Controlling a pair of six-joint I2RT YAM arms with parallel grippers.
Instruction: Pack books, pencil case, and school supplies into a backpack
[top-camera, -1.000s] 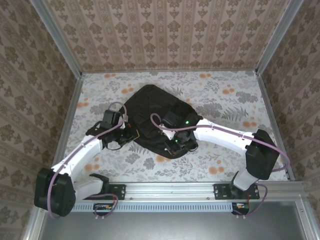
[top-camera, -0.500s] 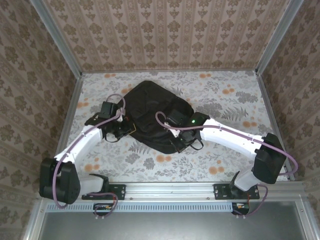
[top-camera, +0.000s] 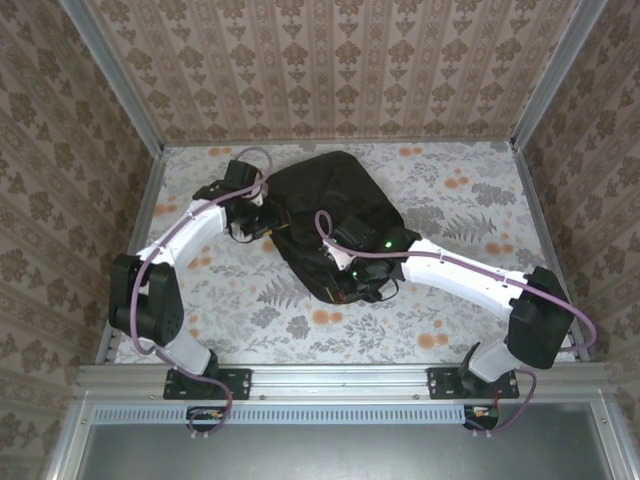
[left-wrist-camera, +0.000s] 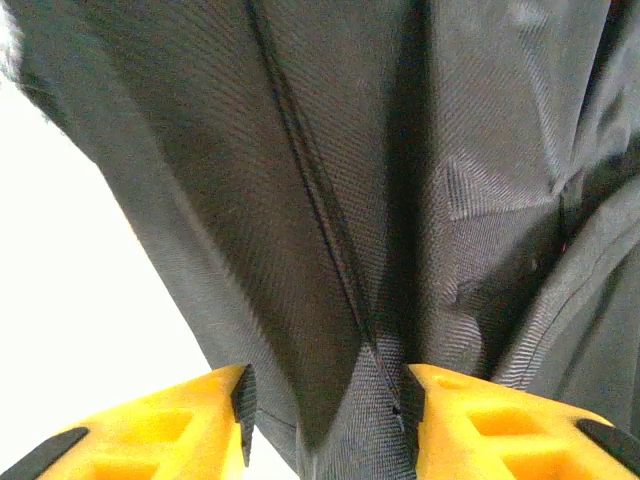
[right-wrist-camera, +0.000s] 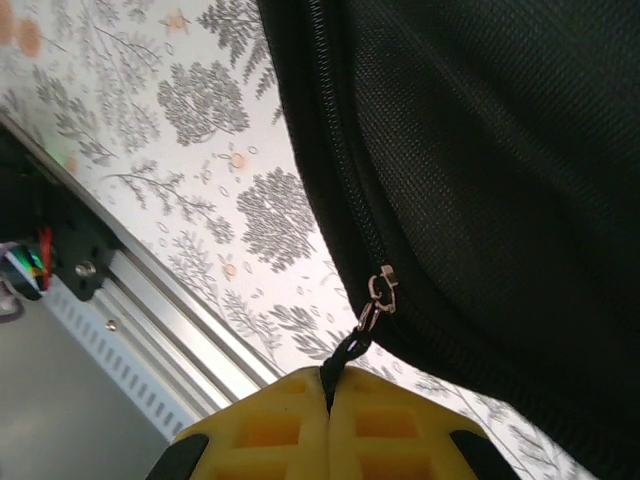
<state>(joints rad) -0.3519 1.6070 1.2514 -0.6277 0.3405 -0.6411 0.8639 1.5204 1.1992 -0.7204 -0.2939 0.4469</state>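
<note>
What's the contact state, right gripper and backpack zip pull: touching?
Touching. Right wrist view: the right gripper is shut with the black zip pull of the backpack pinched between its yellow fingertips.

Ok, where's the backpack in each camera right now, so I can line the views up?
Top view: the backpack lies mid-table, between both arms.
Left wrist: its fabric runs across the centre and right, a fold between the left hand's open fingers at the bottom.
Right wrist: upper right, its zip pull clamped in the right hand.
Shared landmark: the floral table cover, also at left in the right wrist view.
</note>
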